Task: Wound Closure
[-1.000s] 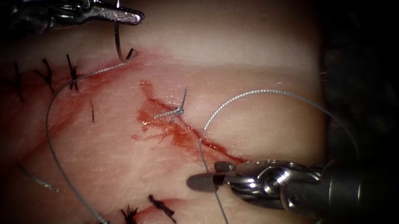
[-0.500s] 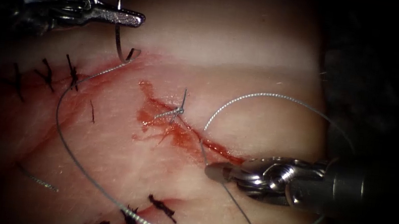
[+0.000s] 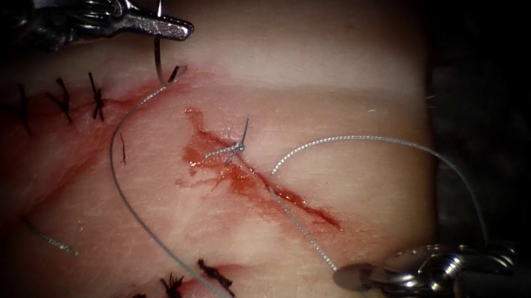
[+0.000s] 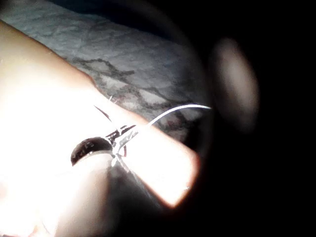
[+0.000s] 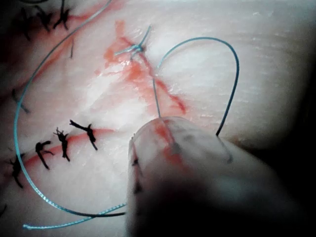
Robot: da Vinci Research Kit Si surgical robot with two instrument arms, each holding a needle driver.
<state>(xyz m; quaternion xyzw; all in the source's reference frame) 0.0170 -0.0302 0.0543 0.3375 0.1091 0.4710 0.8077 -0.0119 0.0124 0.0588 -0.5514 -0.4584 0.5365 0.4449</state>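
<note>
Endoscope view: at the upper left of the frame the left arm's steel needle driver (image 3: 182,28) has its jaws clamped on the thin curved steel needle (image 3: 158,27) about midway along its curve. The needle's long axis runs near vertical, and its hooked lower end (image 3: 169,76) points right and rests at the pale pink tissue (image 3: 330,62), well left of the red cut (image 3: 261,182); whether it enters I cannot tell. The fine grey braided thread (image 3: 136,214) sweeps from that end down the left side. At the lower right the right arm's steel needle driver (image 3: 354,278) is closed on a taut strand running up left to the cut, below right of the knot (image 3: 239,146).

Left wrist view: a dark jaw (image 4: 91,148) lies against bright tissue, the needle (image 4: 177,109) arcing away.

Right wrist view: the thread (image 5: 158,101) runs from the cut below the knot (image 5: 137,48) to the blurred tool (image 5: 163,128).
</note>
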